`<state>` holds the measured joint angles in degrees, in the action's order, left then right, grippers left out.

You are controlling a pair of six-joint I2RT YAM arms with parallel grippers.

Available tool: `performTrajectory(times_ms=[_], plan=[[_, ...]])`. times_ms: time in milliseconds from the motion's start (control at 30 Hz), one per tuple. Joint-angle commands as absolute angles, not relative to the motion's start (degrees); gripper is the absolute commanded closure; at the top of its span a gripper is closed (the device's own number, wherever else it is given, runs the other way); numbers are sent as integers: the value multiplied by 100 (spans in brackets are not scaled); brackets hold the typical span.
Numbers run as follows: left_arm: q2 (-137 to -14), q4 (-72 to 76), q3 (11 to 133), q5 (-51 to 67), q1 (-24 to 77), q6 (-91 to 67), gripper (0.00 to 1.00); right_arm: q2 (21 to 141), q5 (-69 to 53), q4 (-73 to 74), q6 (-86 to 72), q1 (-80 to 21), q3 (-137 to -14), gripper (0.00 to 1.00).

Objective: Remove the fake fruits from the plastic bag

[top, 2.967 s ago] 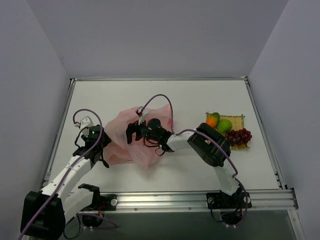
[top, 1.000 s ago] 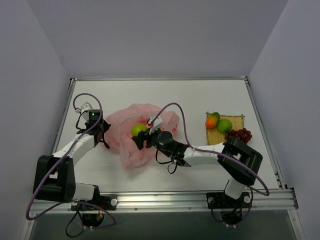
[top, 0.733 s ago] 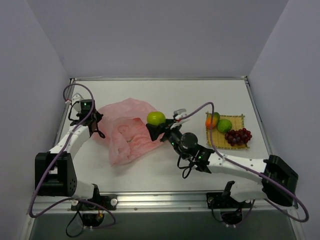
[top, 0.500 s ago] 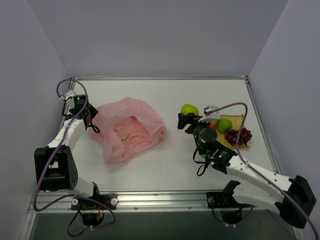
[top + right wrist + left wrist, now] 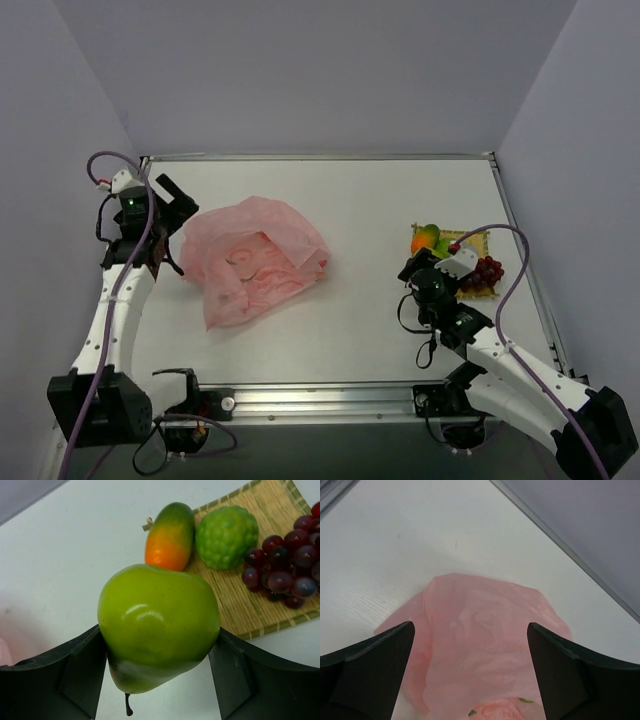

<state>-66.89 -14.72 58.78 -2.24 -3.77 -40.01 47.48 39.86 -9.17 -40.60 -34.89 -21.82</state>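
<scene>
White tabletop point(image 5: 370, 200) fills the cell, with plain grey walls on three sides and a metal rail point(image 5: 330, 400) along the near edge.

From above, the green pear point(image 5: 155, 615) cannot be made out under the right arm's wrist. The round lime-green fruit point(image 5: 226, 536) is partly hidden behind that arm, and only the right wrist camera shows both plainly. The pink plastic bag point(image 5: 255, 262) lies crumpled left of centre. Its near end is cut off at the bottom of the left wrist view, and the crinkled film does not show whether anything is inside.

The bag sits close to the left edge, and the yellow woven mat point(image 5: 240, 605) sits close to the right edge. A broad strip of bare table lies between them. The mango point(image 5: 170, 536) lies across the mat's corner, just beside the lime-green fruit, and the dark red grape bunch point(image 5: 287, 567) lies on the mat.

The left gripper point(image 5: 470, 630) is by the far left corner, its jaws spread wide over the bag's edge and holding nothing. The right gripper point(image 5: 418, 268) pinches the pear between its fingers just beside the mat.
</scene>
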Motion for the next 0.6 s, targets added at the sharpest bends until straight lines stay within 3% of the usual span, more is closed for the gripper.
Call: performTrajectory(times_ms=[0,67,133,567], plan=[[-5838,-1862,6047,200,-378,-3657,6,4693,4289,-738,-4771,-3366,-2101,60],[-5312,-2020,5863,360,-369,-3516,2,4825,4385,-747,-4912,-3296,-2022,60],[-4985,-2196,5688,588,-352,-3358,6,5026,4456,-747,-5053,-3235,-2021,60],[-3112,-3603,4517,1783,-273,-3375,6,6811,4166,-1484,-5256,-2453,-2391,59]])
